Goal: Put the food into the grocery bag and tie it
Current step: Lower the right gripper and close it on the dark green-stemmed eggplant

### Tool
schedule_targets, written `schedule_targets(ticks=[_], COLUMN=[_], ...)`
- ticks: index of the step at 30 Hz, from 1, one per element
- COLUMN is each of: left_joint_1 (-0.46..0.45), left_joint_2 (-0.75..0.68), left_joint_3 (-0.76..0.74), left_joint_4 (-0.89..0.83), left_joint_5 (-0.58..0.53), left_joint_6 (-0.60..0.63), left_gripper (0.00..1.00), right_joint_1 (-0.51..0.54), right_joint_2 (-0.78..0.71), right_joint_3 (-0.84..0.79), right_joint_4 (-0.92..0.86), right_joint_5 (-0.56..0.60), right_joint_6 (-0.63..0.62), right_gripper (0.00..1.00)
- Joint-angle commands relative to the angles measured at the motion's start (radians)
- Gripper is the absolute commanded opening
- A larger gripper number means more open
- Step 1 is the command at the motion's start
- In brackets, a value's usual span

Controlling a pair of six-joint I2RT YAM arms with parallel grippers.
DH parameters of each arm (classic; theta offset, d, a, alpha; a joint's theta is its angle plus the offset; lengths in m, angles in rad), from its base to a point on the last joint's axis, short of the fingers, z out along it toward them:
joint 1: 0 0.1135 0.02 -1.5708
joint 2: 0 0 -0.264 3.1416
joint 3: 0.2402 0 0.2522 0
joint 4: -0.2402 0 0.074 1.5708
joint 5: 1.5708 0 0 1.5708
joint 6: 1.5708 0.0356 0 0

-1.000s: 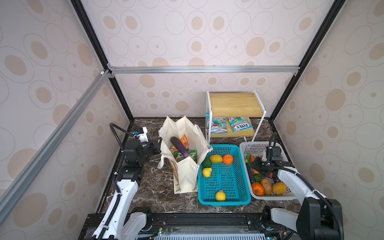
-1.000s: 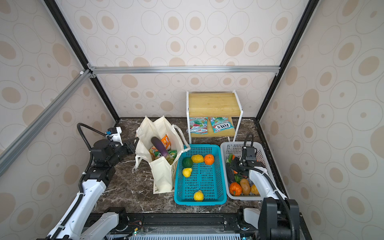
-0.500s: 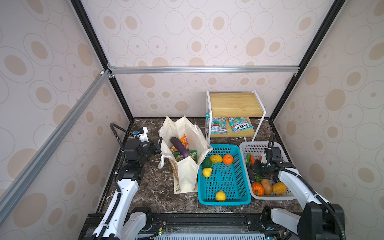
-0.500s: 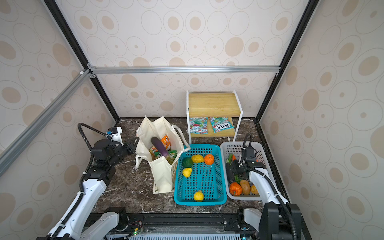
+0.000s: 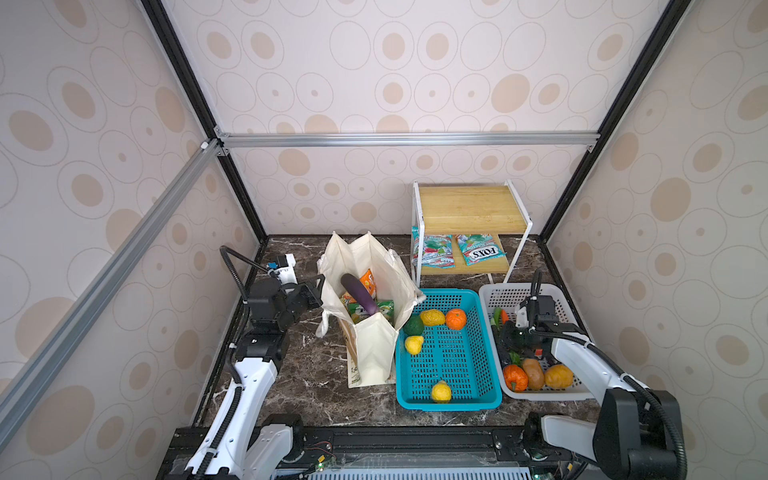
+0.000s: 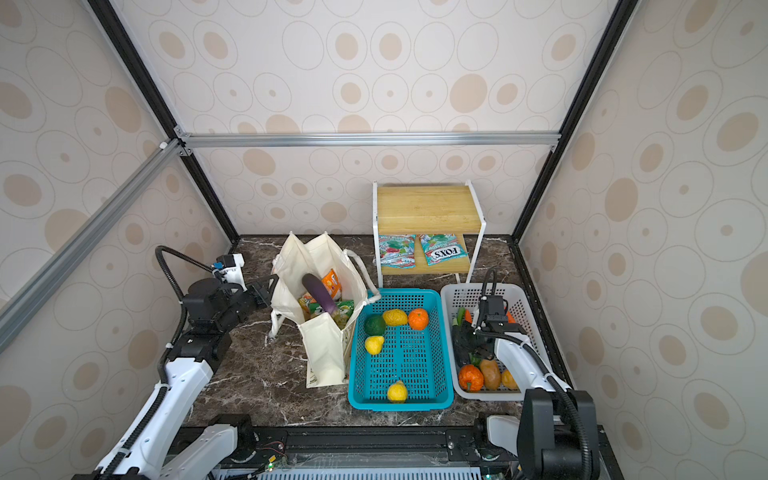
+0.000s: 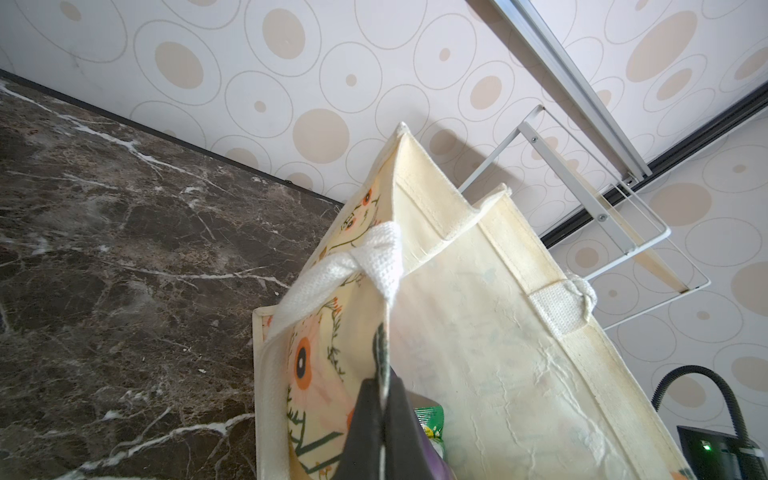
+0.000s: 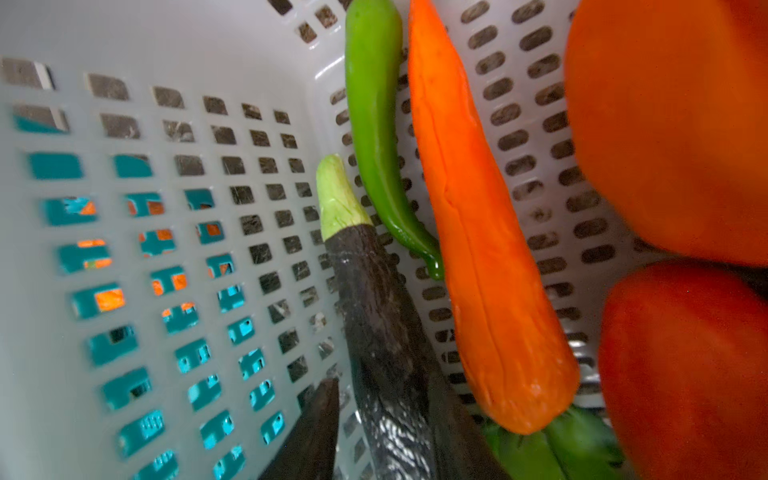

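1. The right fingers (image 8: 316,424) sit apart astride the dark purple glossy eggplant (image 8: 374,316); whether they are pinching it cannot be told.
2. That arm has barely shifted inside the grey perforated plastic basket (image 5: 511,293), so the pickup looks pending.
3. The left fingers (image 7: 365,419) stay clamped on the cream floral canvas grocery bag (image 5: 374,345), holding it open.

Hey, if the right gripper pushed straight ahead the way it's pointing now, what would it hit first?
The dark eggplant, lying between the right gripper's fingers; past it, probably the grey basket wall.
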Motion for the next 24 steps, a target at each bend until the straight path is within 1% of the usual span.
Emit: schedule_targets(ticks=[1, 3, 13, 16, 20, 24], left_joint_1=[0.002, 0.002, 0.002, 0.002, 0.002, 0.002], left_joint_2=[0.008, 0.005, 0.009, 0.007, 0.008, 0.01], left_joint_3=[-0.006, -0.007, -0.017, -0.015, -0.016, -0.017], left_joint_4=[-0.02, -0.02, -0.02, -0.019, -0.019, -0.016], left_joint_5=[0.017, 0.017, 0.017, 0.017, 0.015, 0.015], left_joint_6=[-0.006, -0.008, -0.002, 0.001, 0.001, 0.0], left_gripper=[0.0, 0.0, 0.0, 0.0, 0.0, 0.0], right_joint_1=[0.002, 0.0, -0.052, -0.071, -0.079, -0.079], right_joint_2=[0.024, 0.039, 0.072, 0.084, 0.091, 0.052], right_joint_3=[0.004, 0.003, -0.055, -0.064, -0.07, -0.065], right_joint_4=[0.014, 0.017, 0.146, 0.165, 0.181, 0.171], right_joint_5=[-0.007, -0.012, -0.152, -0.173, -0.185, -0.16], right_joint_6=[0.002, 0.008, 0.075, 0.073, 0.07, 0.074], right_gripper=[0.4, 0.41, 0.42, 0.39, 0.32, 0.3])
